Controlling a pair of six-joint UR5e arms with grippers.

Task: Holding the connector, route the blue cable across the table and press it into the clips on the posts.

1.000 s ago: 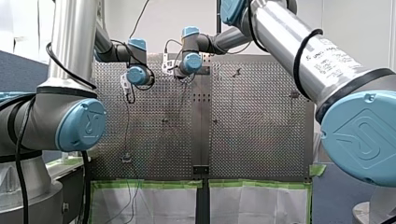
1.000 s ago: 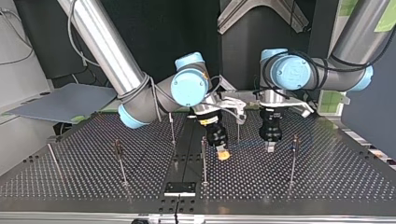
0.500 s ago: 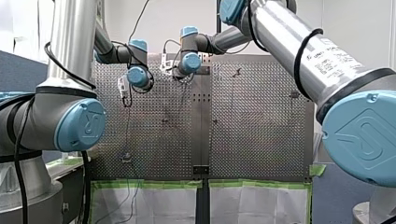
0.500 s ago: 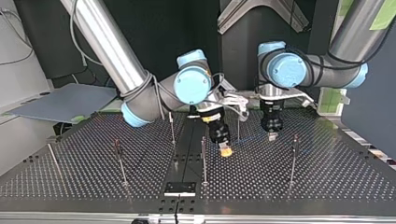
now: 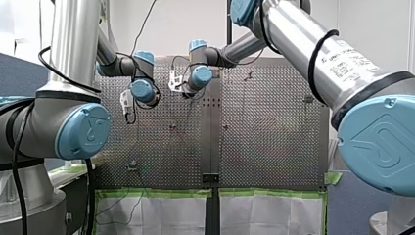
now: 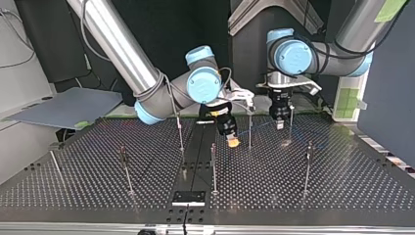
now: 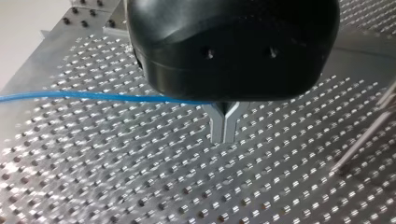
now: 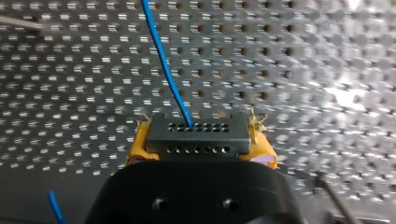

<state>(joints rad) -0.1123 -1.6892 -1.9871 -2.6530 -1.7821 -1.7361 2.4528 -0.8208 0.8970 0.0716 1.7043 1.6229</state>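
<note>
Routing in hand: connector (image 8: 196, 139) is clamped by right gripper (image 6: 234, 142), blue cable (image 7: 93, 96) pinched by left gripper (image 7: 224, 128). Pressing into the clip of the nearest post (image 6: 249, 131) is judged needed next.

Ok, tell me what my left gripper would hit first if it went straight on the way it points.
Probably the perforated table: my left gripper points down at bare plate, nothing showing beneath it. The blue cable runs off sideways, clear of that line. Depth is unclear.

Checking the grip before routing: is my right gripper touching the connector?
Touching. Right wrist view: the connector sits clamped between yellow pads of my right gripper.
</note>
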